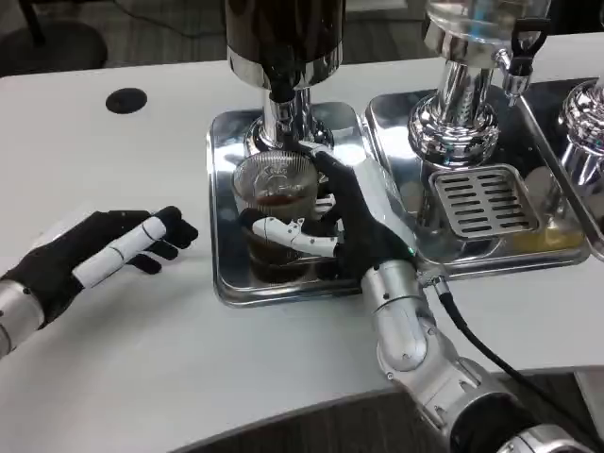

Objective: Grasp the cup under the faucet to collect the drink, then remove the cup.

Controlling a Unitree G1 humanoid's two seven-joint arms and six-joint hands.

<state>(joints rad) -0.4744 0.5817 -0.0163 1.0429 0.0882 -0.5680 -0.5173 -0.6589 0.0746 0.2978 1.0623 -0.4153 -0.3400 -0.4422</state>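
A clear ribbed cup (274, 193) with dark drink in its bottom stands on the left steel drip tray (225, 255), just in front of the dark dispenser's faucet (281, 90). My right hand (354, 222) wraps the cup from the right, thumb across its front and fingers behind it. Over the white table to the left, my left hand (99, 250) hovers with fingers stretched toward the tray, holding nothing.
A second dispenser (464, 85) with a slotted grate (483, 200) stands on the neighbouring tray to the right; a third one's base (585, 127) sits at the right edge. A black round hole (125, 100) marks the far left of the table.
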